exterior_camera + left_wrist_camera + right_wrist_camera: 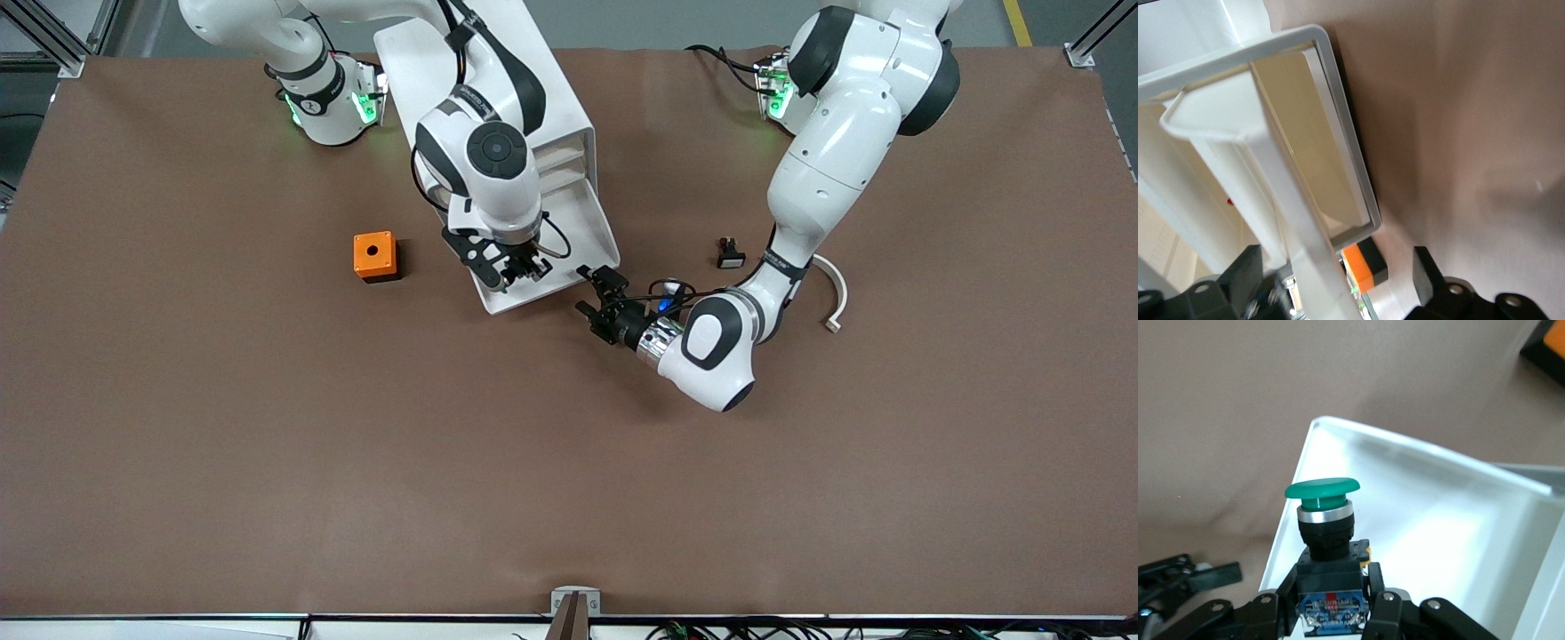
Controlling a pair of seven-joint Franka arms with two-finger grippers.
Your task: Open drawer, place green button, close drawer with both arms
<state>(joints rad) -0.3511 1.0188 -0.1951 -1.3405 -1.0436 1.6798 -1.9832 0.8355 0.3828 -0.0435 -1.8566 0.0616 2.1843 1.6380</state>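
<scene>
The white cabinet (556,98) stands near the robots' bases. One of its drawers is pulled out toward the front camera. My right gripper (520,267) is over the open drawer and is shut on the button (1322,513), whose green cap points out from the fingers. In the right wrist view (1330,590) the button hangs above the drawer's tray (1438,520). My left gripper (594,293) is open at the drawer's front corner, toward the left arm's end. In the left wrist view (1338,283) the drawer's front wall (1298,200) runs between its fingers.
An orange box (374,255) with a hole sits beside the drawer toward the right arm's end and shows in the left wrist view (1361,263). A small black part (730,256) with a white face and a curved white piece (836,298) lie by the left arm.
</scene>
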